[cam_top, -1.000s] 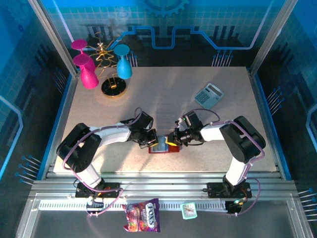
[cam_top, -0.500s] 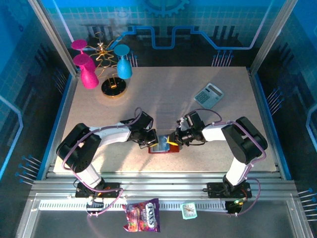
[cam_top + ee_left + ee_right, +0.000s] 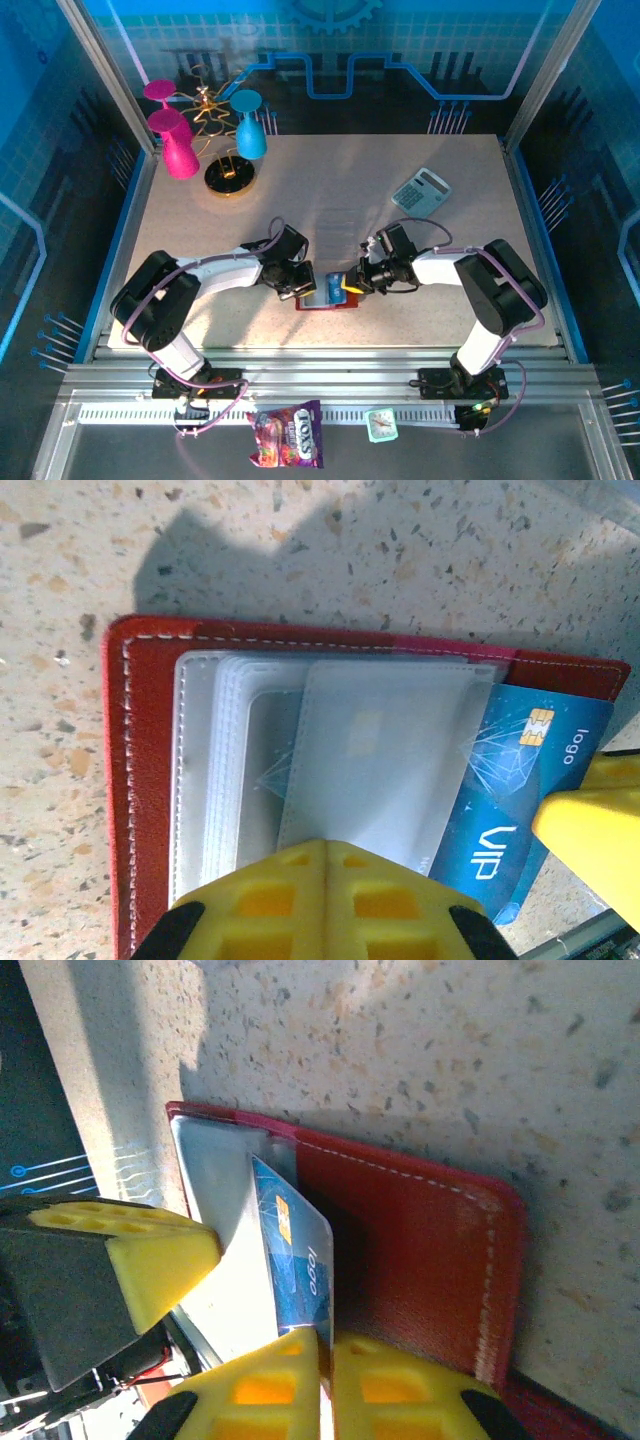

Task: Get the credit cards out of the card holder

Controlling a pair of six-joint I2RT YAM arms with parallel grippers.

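Jutting blue card (image 3: 293,1260) within right pincer (image 3: 325,1345)

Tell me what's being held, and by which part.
The right end effector pinches the blue card by its exposed end. The left end effector, shut, just presses on the card holder.

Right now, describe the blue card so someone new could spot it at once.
On the table, near its front edge where both arms meet, lies an open red card holder. Sticking out of its clear pockets is the blue card: gold chip, white "VIP" and "logo" lettering, unlike the blank frosted sleeves.
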